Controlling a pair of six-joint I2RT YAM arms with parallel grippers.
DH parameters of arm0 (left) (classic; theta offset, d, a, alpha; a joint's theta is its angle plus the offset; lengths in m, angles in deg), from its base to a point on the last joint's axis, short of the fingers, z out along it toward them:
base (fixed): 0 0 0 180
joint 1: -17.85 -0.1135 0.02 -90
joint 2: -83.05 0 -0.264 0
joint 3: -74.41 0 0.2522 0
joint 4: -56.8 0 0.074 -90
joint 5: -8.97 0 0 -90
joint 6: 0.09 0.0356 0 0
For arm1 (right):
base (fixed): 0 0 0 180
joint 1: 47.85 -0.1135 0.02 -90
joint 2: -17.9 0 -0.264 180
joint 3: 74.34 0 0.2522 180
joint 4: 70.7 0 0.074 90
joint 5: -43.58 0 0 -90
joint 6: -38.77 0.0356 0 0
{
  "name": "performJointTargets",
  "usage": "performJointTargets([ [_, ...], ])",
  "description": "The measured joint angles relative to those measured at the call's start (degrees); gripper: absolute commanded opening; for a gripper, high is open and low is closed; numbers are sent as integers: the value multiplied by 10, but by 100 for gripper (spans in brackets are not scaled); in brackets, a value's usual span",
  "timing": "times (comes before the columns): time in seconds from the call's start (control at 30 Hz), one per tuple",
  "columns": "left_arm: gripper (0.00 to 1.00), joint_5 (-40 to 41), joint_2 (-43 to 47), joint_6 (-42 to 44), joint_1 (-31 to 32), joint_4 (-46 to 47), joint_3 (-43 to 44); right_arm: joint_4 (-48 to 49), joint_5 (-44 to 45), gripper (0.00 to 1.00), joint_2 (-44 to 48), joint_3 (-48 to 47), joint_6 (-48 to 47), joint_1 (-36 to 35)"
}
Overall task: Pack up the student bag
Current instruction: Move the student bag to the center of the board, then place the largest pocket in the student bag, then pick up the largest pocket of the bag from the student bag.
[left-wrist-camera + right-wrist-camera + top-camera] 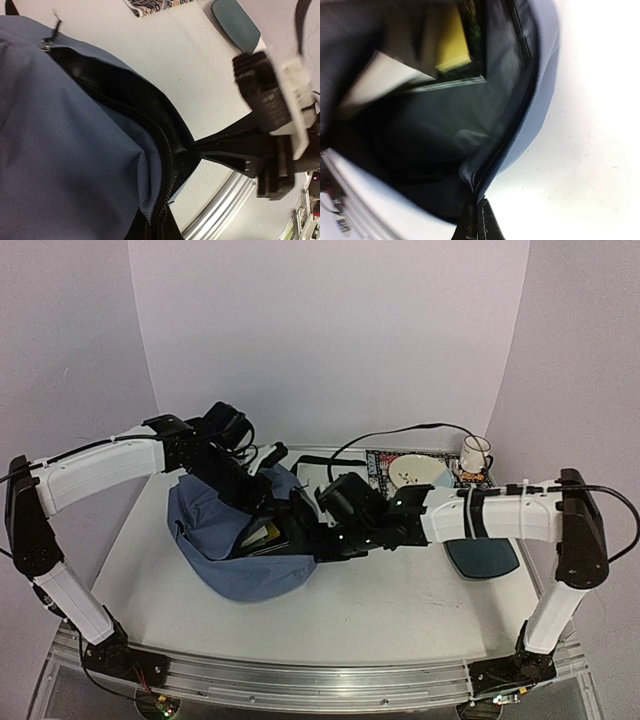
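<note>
White table (400, 610), student bag (215, 530) lying left of centre on it, slumped, main zip open, mouth facing right toward the R arm. Both arms are on the bag. Right gripper (322, 535) is at the near-right edge of the mouth; the left wrist cam shows its fingers (220, 150) closed to a point on the dark lining rim, and its own cam shows the tips pinched on the zip edge, so it's clamped on the bag w/ no gap. Left gripper (155, 227) is at the far/top side of the bag – from its wrist cam the zip line runs straight into the closed tips, so it looks clamped on the rim fabric too, though only the tips show. Behind the R arm, at the back right, a patterned board (378, 468) w/ a pale plate (415, 470) on it. Teal oval pad (483, 558) lies flat on the table, partly under the R forearm. White mug (475, 453) stands upright at the board's right end. Inside the bag: a white sheet (380, 82) and a yellow item (452, 42) – blurry, can't ID either.
</note>
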Motion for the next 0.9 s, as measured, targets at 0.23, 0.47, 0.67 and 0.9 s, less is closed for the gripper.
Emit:
performJointTargets([
  [0.23, 12, 2, -12, -16, 83, 7, -34, -43, -14, 0, 79, 31, 1, 10],
  [0.47, 42, -34, -19, -47, 134, 22, -35, -78, -37, 20, 113, 54, -13, 24],
  [0.67, 63, -29, -26, -44, 132, 25, -7, -97, -79, 31, 136, 37, -38, 89],
  [0.9, 71, 6, -25, -33, 55, 38, 22, -97, -114, 44, 129, -16, -45, 171],
])
